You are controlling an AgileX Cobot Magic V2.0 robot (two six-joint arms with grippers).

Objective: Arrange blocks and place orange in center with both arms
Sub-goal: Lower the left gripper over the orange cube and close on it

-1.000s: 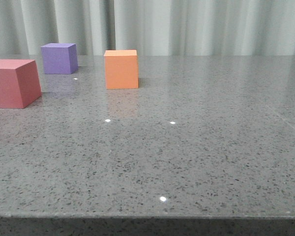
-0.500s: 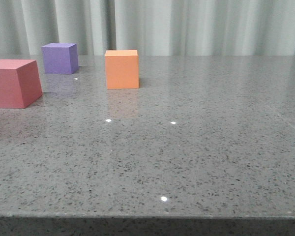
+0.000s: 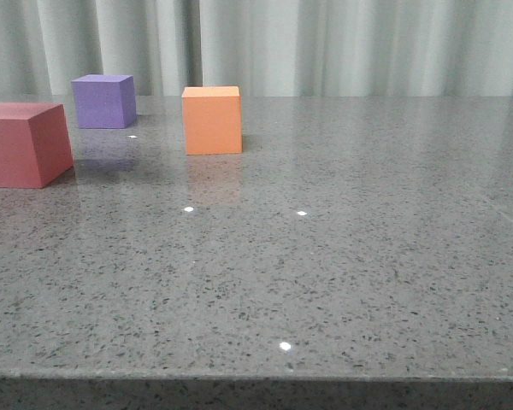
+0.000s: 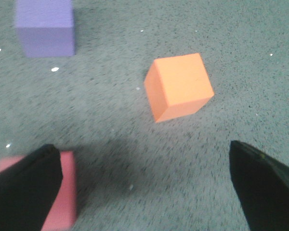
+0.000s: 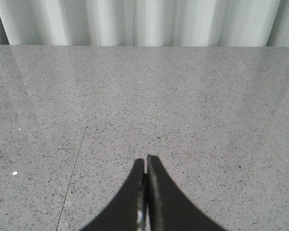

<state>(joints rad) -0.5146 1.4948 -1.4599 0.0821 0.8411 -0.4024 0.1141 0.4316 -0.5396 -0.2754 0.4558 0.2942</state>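
The orange cube (image 3: 212, 120) stands on the grey table at the back, left of the middle; it also shows in the left wrist view (image 4: 179, 86). The purple cube (image 3: 104, 101) stands further back to its left, also in the left wrist view (image 4: 44, 27). The pinkish-red cube (image 3: 22, 143) sits at the left edge, nearer; one left finger partly covers it in the wrist view (image 4: 62, 190). My left gripper (image 4: 147, 185) is open and empty above bare table beside the pinkish-red cube. My right gripper (image 5: 145, 162) is shut and empty over bare table. Neither arm shows in the front view.
The speckled grey table (image 3: 342, 256) runs to a front edge near the camera. Pale curtains (image 3: 325, 43) hang behind its far edge. A thin seam line (image 5: 72, 168) crosses the tabletop in the right wrist view.
The three cubes have stayed where they were on the table; nothing visibly moved.
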